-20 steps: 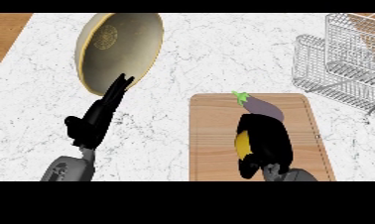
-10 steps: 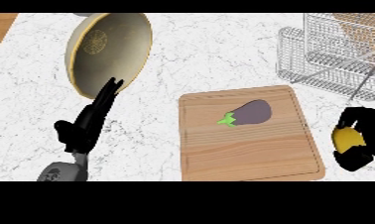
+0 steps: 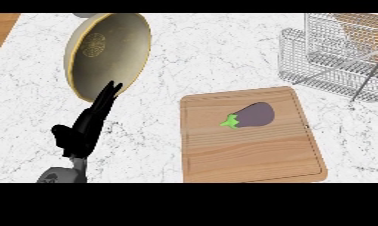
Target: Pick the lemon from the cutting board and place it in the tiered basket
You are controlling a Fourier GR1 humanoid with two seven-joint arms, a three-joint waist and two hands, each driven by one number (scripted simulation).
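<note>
Wooden cutting board (image 3: 251,155) holds only an eggplant (image 3: 255,115); our left hand (image 3: 87,125) rests open and empty, our right hand and the lemon are unseen, so we risk clipping the wire tiered basket (image 3: 325,65) at two o'clock.

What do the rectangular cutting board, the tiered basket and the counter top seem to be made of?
The light brown rectangular cutting board looks like wood with a matte finish: fine grain lines run across it. The grey tiered basket looks like thin metal wire, an open mesh showing the counter through it. The white counter top looks like marble or similar stone, with grey veins; it could be an imitation.
</note>
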